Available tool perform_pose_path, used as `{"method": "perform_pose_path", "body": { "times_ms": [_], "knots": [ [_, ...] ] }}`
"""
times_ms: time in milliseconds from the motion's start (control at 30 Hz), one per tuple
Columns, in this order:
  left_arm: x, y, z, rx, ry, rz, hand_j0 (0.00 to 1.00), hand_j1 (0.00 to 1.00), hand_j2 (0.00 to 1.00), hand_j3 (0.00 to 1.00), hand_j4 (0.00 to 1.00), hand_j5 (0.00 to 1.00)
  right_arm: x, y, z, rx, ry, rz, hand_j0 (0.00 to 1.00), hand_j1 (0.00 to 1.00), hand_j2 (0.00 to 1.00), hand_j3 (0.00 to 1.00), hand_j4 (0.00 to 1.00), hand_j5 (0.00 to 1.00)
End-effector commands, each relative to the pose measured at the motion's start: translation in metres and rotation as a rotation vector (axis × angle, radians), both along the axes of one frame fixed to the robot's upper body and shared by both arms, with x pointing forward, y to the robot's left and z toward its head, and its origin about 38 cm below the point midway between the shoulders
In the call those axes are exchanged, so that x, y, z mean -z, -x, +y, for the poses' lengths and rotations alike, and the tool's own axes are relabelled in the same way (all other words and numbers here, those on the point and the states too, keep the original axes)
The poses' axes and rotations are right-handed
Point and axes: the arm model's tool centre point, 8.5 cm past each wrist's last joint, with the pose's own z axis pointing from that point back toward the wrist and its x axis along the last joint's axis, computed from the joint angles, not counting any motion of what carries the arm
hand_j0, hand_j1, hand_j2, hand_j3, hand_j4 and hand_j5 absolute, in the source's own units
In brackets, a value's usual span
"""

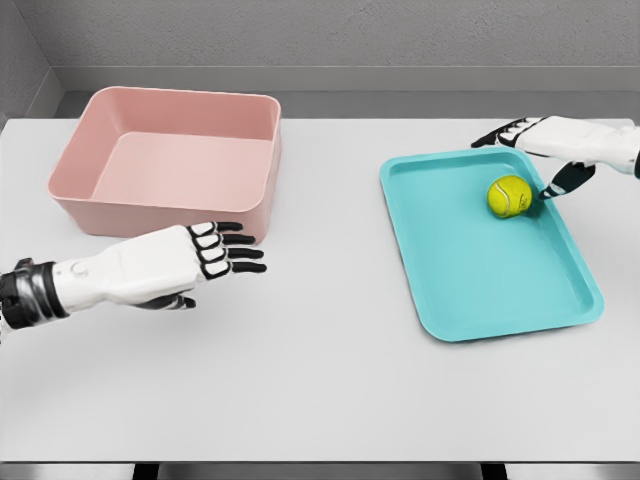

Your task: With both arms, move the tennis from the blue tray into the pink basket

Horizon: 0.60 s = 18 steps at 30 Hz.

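The ball [509, 196] is seen in the far part of the tray [470, 290], on the right of the surface [320, 400]; the basket [170, 160] is set well apart at far left – a handover is likely meant. The right hand [545, 150] is spread beside the ball, thumb near or touching it, nothing gripped. The left hand [190, 262] is held flat – empty – near the basket

Yellow-green tennis ball [509, 196] — teal-blue tray [470, 290], plain pink basket [100, 215], pale grey table [320, 390] — hands white, black-fingered.
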Motion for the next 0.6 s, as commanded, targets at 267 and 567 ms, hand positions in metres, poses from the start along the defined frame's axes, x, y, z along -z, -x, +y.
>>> {"method": "perform_pose_path", "body": {
  "times_ms": [267, 567],
  "knots": [
    [0.023, 0.01, -0.012, 0.044, -0.054, 0.121, 1.0, 1.0, 1.0, 1.0, 1.0, 1.0, 0.022, 0.006, 0.005, -0.014, 0.013, 0.037, 1.0, 1.0, 1.0, 1.0, 1.0, 1.0],
    [0.009, -0.002, -0.038, 0.153, -0.162, 0.076, 1.0, 1.0, 1.0, 1.0, 1.0, 1.0, 0.05, -0.004, 0.023, 0.059, 0.061, 0.097, 1.0, 1.0, 1.0, 1.0, 1.0, 1.0]
  ]
}}
